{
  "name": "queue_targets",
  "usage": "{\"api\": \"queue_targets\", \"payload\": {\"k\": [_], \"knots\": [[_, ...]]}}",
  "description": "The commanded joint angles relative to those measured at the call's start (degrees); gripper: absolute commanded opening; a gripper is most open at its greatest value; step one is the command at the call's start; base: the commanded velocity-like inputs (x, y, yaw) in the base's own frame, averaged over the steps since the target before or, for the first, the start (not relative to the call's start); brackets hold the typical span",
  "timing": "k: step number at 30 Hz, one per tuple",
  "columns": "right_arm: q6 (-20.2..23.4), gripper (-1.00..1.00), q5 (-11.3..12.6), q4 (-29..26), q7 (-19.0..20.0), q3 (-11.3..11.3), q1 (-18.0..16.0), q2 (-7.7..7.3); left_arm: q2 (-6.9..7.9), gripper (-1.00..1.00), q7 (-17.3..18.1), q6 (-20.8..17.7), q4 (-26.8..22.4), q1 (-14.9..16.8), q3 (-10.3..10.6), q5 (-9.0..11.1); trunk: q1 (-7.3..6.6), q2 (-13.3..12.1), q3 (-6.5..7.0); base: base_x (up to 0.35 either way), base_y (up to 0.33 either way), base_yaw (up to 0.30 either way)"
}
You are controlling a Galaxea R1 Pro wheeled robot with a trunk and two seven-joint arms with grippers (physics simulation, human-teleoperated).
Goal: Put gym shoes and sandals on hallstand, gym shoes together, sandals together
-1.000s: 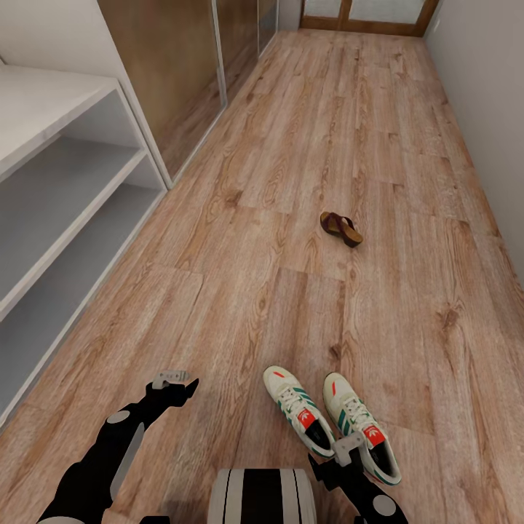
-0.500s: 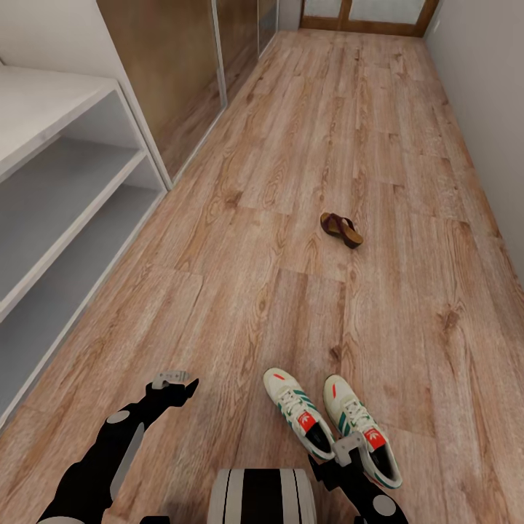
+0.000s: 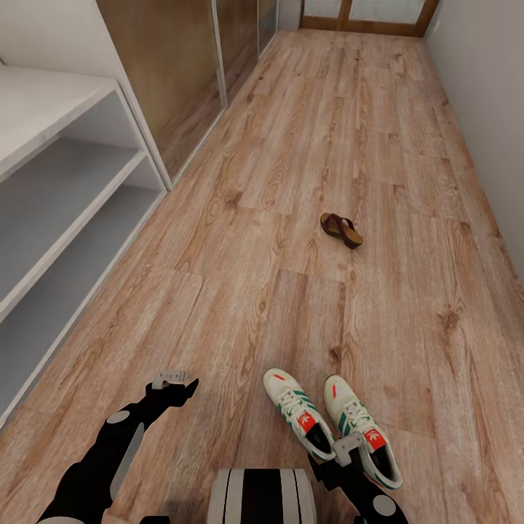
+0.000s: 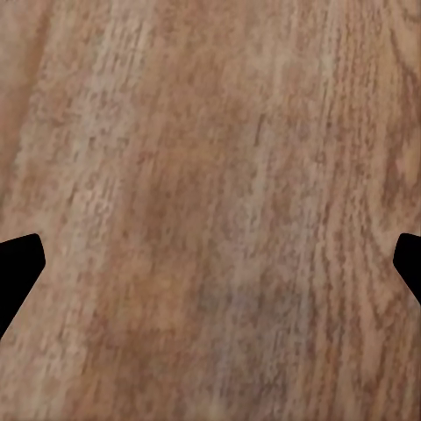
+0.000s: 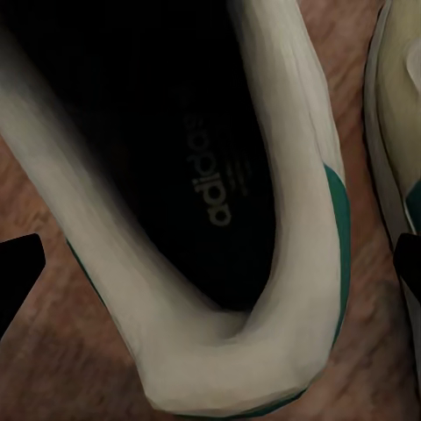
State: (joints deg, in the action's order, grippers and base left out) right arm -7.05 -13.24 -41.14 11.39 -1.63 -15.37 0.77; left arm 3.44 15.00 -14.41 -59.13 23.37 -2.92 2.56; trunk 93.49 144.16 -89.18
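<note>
The two gym shoes (image 3: 331, 424) lie side by side on the floor (image 3: 306, 218), just in front of the robot's base, well apart from the rack (image 3: 65, 211). Their long axes run nearly parallel, toes pointing away from the robot and slightly toward the rack side, heels nearest the base.

The right gripper (image 3: 349, 445) hangs over the heel end of the shoe nearer the rack. In the right wrist view that shoe's dark opening and cream heel collar (image 5: 219, 263) sit between the two fingertips (image 5: 17, 272), which stand wide apart at the picture's edges; they seem clear of the shoe, though the close view makes contact hard to judge. The other shoe's side (image 5: 399, 132) shows just beside it.

The left gripper (image 3: 173, 380) is above bare floor between the shoes and the rack, its fingers (image 4: 17, 267) spread wide and holding nothing.

One sandal (image 3: 340, 228) lies farther down the corridor, well beyond the shoes, angled across the planks.
</note>
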Motion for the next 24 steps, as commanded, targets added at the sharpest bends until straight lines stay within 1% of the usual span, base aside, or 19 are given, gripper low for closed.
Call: {"api": "queue_targets", "payload": {"k": [1, 18, 19, 24], "knots": [[-0.19, 1.00, -0.56, 0.00, 0.13, 0.13, -0.01, 0.02, -0.02, 1.00, 0.29, -0.44, -0.06, -0.01, -0.13, 0.28, -0.01, 0.01, -0.03, 0.001, 0.000, 0.000], [-0.16, 1.00, -0.61, 0.02, 0.19, 0.13, -0.01, 0.02, 0.07, 1.00, 0.29, -0.41, 0.03, 0.01, -0.15, 0.38, -0.01, 0.01, -0.03, 0.026, 0.000, 0.000], [-0.16, -1.00, -0.62, 0.04, 0.19, 0.13, -0.01, 0.02, 0.07, 1.00, 0.29, -0.42, 0.04, 0.01, -0.15, 0.39, -0.01, 0.01, -0.03, 0.008, 0.000, 0.000], [-0.16, -1.00, -0.65, 0.09, 0.28, 0.12, -0.01, 0.11, 0.07, 1.00, 0.29, -0.43, 0.04, 0.01, -0.16, 0.49, -0.01, 0.01, -0.03, 0.002, 0.000, 0.000]]}}
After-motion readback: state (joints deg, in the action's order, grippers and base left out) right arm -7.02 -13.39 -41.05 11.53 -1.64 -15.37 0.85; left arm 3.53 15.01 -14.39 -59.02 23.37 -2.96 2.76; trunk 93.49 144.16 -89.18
